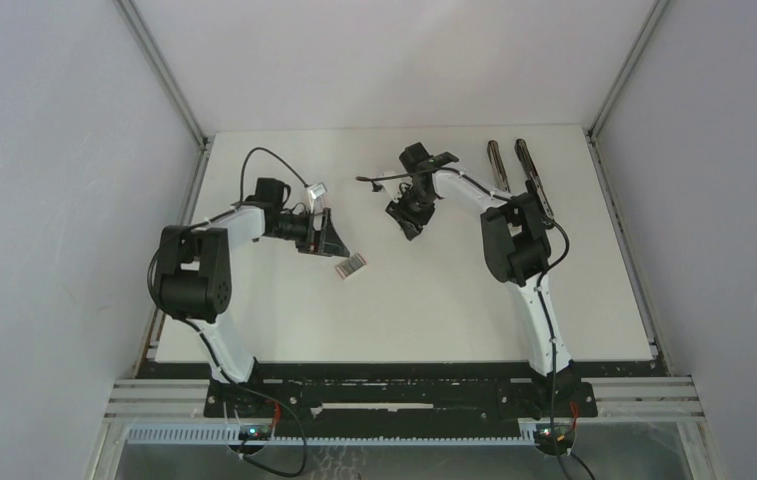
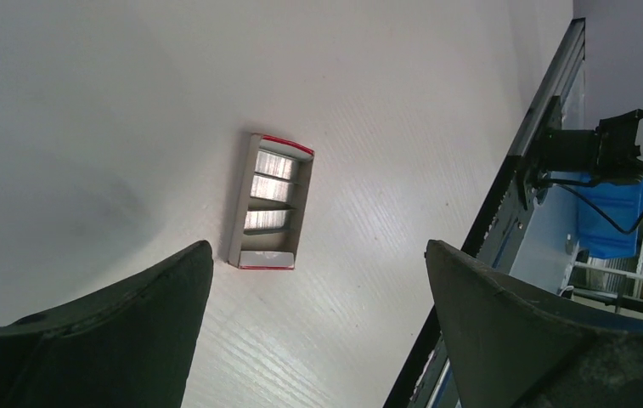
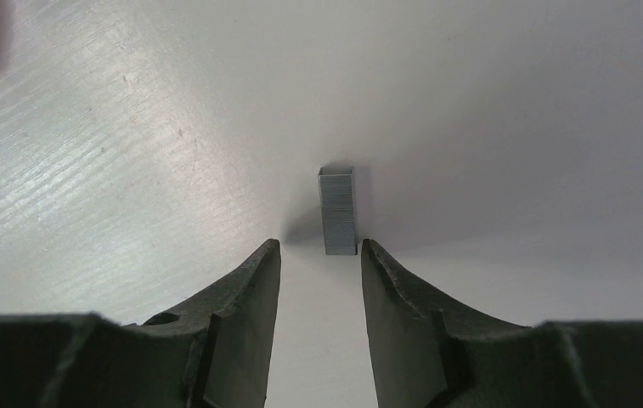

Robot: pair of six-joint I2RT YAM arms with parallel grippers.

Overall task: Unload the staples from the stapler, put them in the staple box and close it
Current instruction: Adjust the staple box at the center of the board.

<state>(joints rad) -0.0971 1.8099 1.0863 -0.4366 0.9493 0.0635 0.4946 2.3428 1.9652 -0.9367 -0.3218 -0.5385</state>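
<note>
The right gripper (image 3: 319,246) hangs low, its 2 dark fingers parted and holding nothing. Just beyond their tips rests the short, thin, silvery-grey strip of joined staples (image 3: 337,211), out of the stapler and on the white table (image 3: 513,127). Its long axis runs straight away from the fingers, nearly in line with their gap. Farther from the strip, the left gripper (image 2: 318,246) is spread wide and empty over a small flat white-and-red box (image 2: 268,201). The right arm looks the nearer one.
</note>
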